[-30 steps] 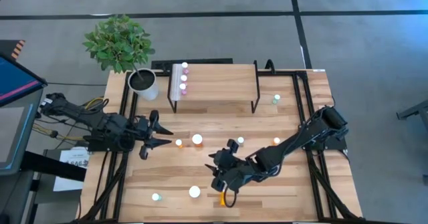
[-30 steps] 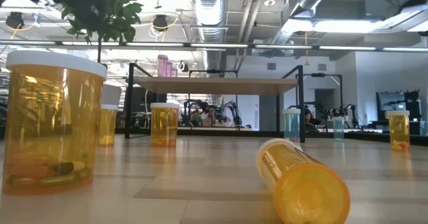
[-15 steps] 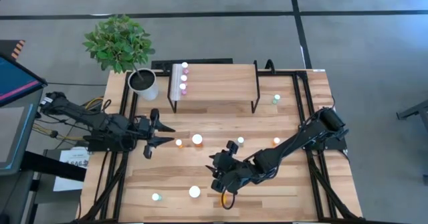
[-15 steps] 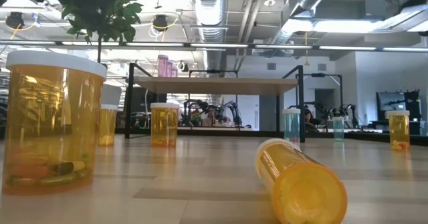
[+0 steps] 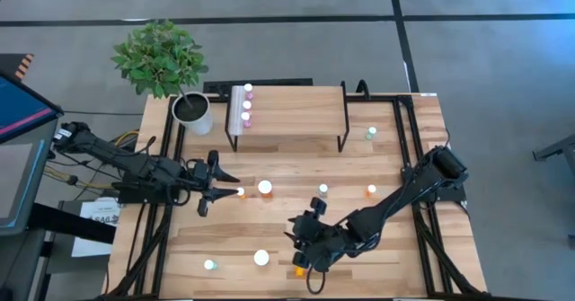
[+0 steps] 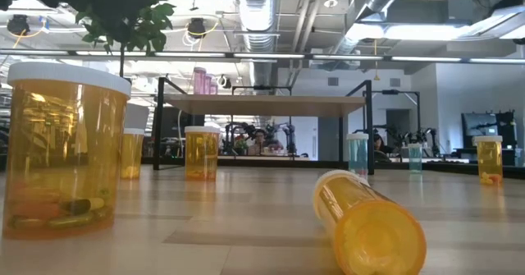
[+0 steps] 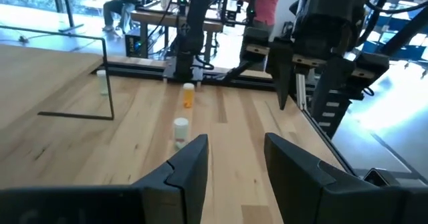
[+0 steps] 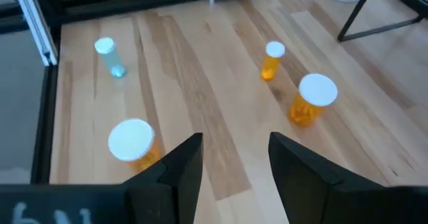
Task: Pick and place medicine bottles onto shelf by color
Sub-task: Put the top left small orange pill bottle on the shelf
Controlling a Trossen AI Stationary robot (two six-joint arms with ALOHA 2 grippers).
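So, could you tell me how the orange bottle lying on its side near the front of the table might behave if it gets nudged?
The orange bottle lies on its round side on the smooth table, so it would probably roll. No contents are visible in it, so it is probably light. Its wall looks like hard, glossy plastic: likely stiff and somewhat slippery.

Table layout seen from above

Stood at twelve o'clock: shelf (image 5: 289, 112), with three medicine bottles (image 5: 247, 104) lined along its nine-o'clock edge. Sat at eleven: plant pot (image 5: 192, 110). Reached in from nine toward centre: left gripper (image 5: 230, 192), just beside a small bottle (image 5: 241, 192) and a wide-capped one (image 5: 265, 189). Hung at six: right gripper (image 5: 305, 257), above a toppled bottle (image 5: 298, 270), with another wide-capped bottle (image 5: 261, 258) on its nine-o'clock side.
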